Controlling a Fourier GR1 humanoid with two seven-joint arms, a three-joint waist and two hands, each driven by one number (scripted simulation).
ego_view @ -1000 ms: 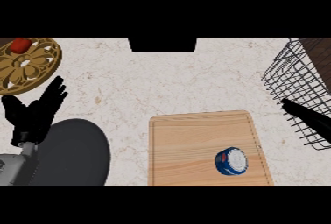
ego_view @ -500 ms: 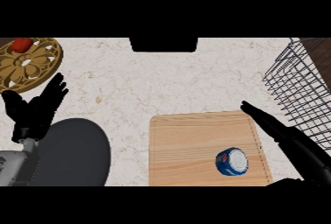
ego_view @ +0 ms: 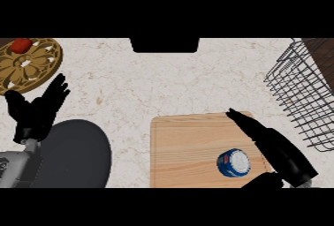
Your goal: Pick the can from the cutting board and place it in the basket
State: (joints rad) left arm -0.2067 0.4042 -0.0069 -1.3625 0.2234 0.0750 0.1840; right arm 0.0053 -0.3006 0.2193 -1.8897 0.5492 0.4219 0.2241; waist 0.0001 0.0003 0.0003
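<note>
A blue can [ego_view: 233,163] with a silvery top stands on the wooden cutting board [ego_view: 189,150], near its lower right part. My right hand [ego_view: 274,145] is open over the board's right edge, straight fingers pointing up-left, the thumb low beside the can. It does not touch the can. The black wire basket [ego_view: 303,92] stands at the right edge of the counter. My left hand [ego_view: 39,110] rests open at the left, fingers up.
A brown patterned plate [ego_view: 29,66] with a red fruit [ego_view: 21,44] on it sits at the top left. A dark round object [ego_view: 72,154] lies at the lower left by my left forearm. A black block [ego_view: 164,44] sits at the top middle.
My right hand has moved left from beside the basket to the board's right edge, close to the can. The left hand and the can have stayed put.
</note>
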